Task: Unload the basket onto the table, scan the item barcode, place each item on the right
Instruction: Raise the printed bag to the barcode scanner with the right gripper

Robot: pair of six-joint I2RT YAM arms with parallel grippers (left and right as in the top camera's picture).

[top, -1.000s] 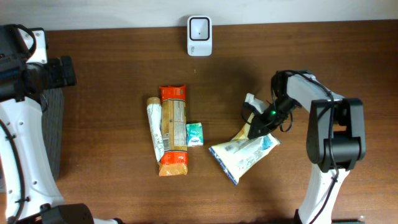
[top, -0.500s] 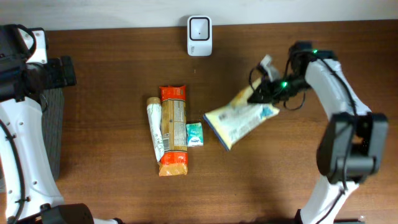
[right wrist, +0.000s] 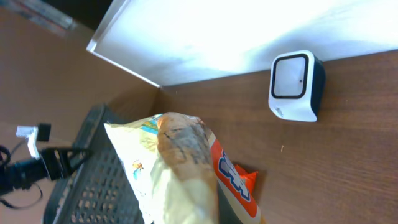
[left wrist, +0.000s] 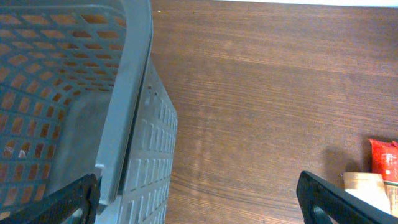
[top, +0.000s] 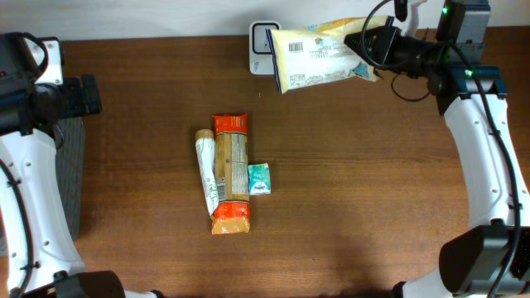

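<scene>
1. The bag (top: 319,56) is off the worktop (top: 373,207), held roughly level in the air at the back edge. In the overhead view its left end overlaps the scanner (top: 263,33).
2. Its barcode (top: 294,47) sits near that left end on the face turned up toward the overhead camera, so it seems to point away from the scanner.
3. The right claw (top: 370,45) is clamped shut on the bag's right end. From its wrist view the bag (right wrist: 180,168) fills the foreground, and the scanner (right wrist: 295,84) lies beyond with its window clear.
4. Step in hand, as I judge it: presenting the bag to the scanner. The next move calls for rolling the wrist so the barcode faces the window, then steadying it just above.
5. The left claw (left wrist: 199,208) hangs wide open and empty over the rim of the basket (left wrist: 62,93), well apart from the bag.
6. An orange pack (top: 231,174) and smaller items lie mid-worktop, untouched.
</scene>
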